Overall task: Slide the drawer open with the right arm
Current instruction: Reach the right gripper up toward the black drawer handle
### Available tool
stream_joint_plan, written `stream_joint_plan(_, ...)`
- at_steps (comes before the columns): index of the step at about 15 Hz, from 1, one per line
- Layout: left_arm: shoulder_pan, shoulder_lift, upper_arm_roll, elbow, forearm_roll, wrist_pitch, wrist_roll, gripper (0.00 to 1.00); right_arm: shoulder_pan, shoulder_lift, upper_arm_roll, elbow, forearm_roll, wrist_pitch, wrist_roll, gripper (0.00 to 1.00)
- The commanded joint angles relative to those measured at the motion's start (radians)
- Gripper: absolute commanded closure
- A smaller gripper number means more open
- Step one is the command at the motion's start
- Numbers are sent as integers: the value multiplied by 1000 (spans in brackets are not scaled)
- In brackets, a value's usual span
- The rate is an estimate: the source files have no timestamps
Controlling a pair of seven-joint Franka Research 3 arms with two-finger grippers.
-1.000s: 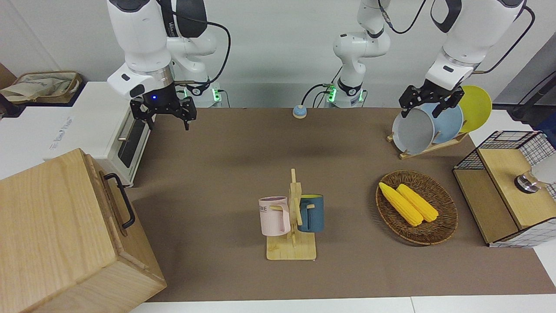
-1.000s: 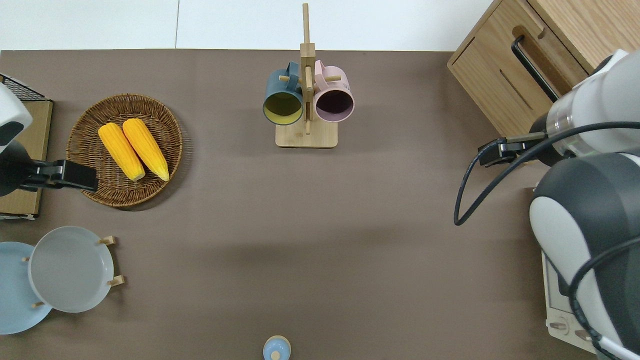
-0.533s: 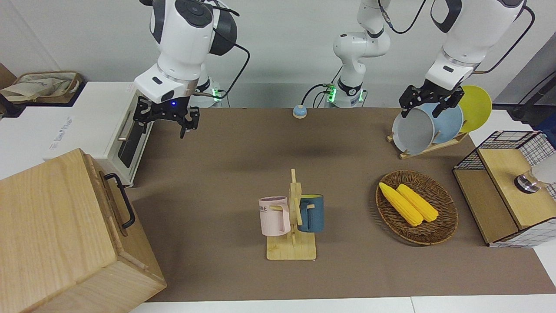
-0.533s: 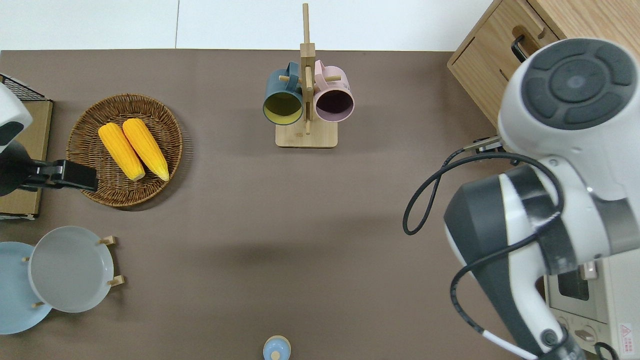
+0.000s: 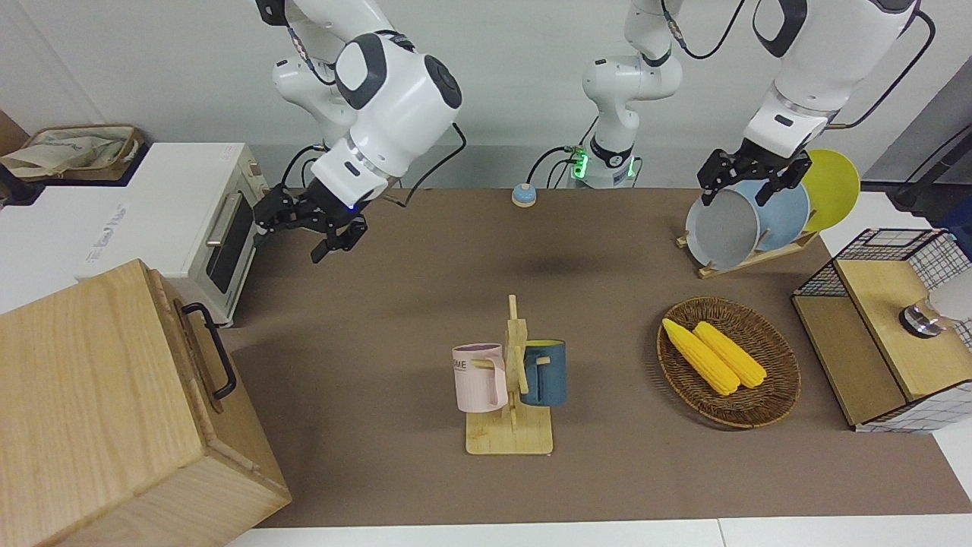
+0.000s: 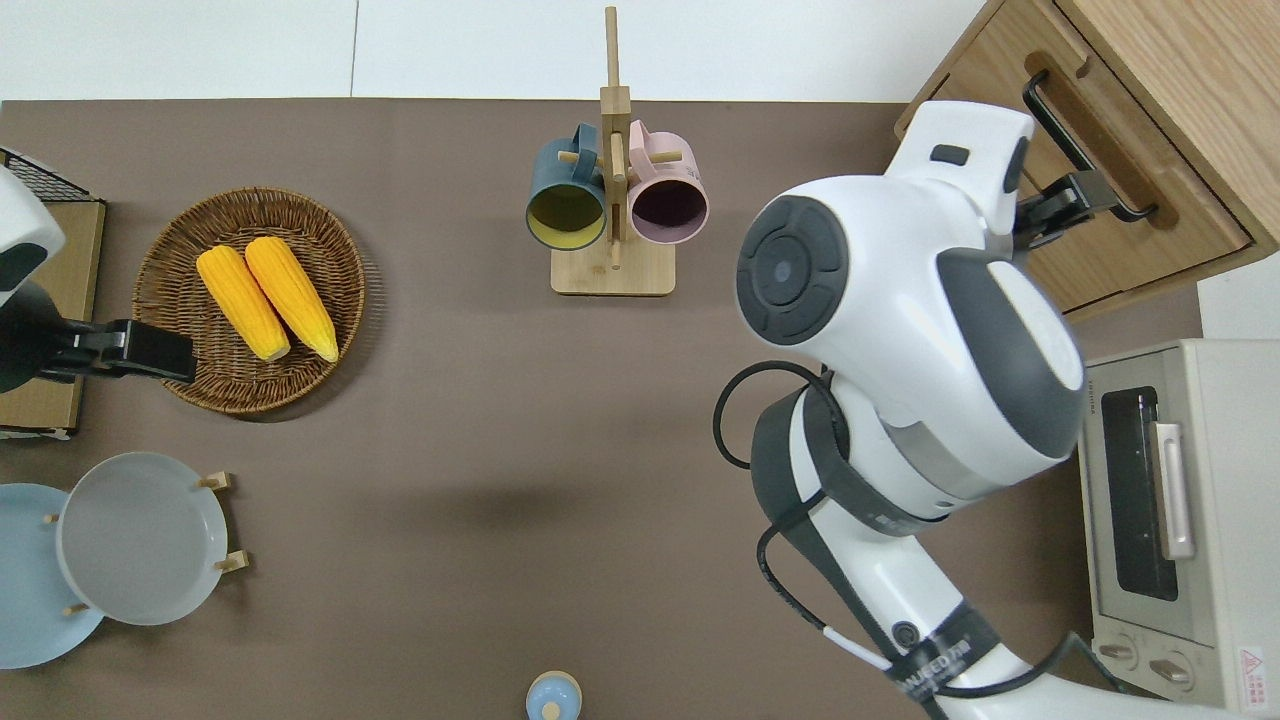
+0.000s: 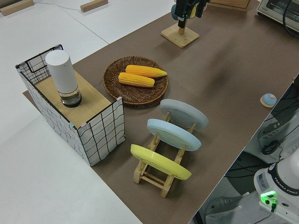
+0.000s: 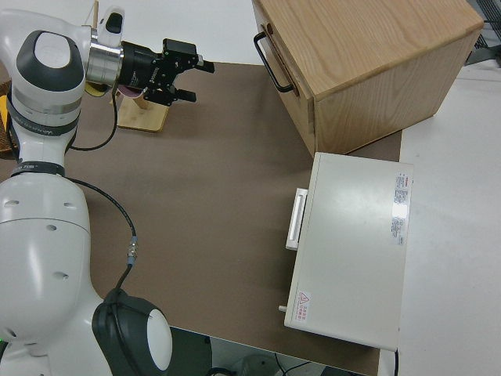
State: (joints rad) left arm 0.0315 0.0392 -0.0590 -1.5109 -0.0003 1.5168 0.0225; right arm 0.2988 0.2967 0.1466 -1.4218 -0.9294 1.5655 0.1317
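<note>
The drawer (image 5: pixel 199 357) is shut in the big pale wood box (image 5: pixel 99 403) at the right arm's end of the table. Its black bar handle (image 5: pixel 211 351) also shows in the overhead view (image 6: pixel 1085 150) and the right side view (image 8: pixel 272 61). My right gripper (image 5: pixel 304 228) is open and empty, up in the air, turned sideways with its fingers toward the box. In the overhead view the gripper (image 6: pixel 1070 200) lies by the handle's end nearer the robots. The right side view (image 8: pixel 186 77) shows a gap between it and the handle. My left arm is parked, its gripper (image 5: pixel 752 182) open.
A white toaster oven (image 5: pixel 220 228) stands beside the box, nearer the robots. A mug rack (image 5: pixel 510 395) stands mid-table. A basket with corn (image 5: pixel 729 361), a plate rack (image 5: pixel 759 220) and a wire-mesh cabinet (image 5: pixel 888 327) are at the left arm's end.
My right arm has swung from over the toaster oven toward the box. Its gripper has turned from pointing down to pointing sideways at the drawer front. The left arm has not moved.
</note>
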Motion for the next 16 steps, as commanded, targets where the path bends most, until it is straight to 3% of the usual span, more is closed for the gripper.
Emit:
stream_joint_plan(1,4,11,-7,26,17,-20,10,7,10,24,-4,-80,-171,80,35,17)
stream_joint_plan(4,5,11,-7,24,17,-20,10,7,-3,45,-5,-152,-354,134,107,17)
stream_joint_plan(8,5,11,-7,26,17,-20,10,7,-12,104,-19,-160,-457,142,187,17)
stream_joint_plan(13,5,11,-7,26,17,-20,10,7,-10,156,-74,-213,-653,142,327,17)
stream_joint_plan(16,5,11,-7,24,17,-20,10,7,-17,179,-93,-212,-716,163,358,17)
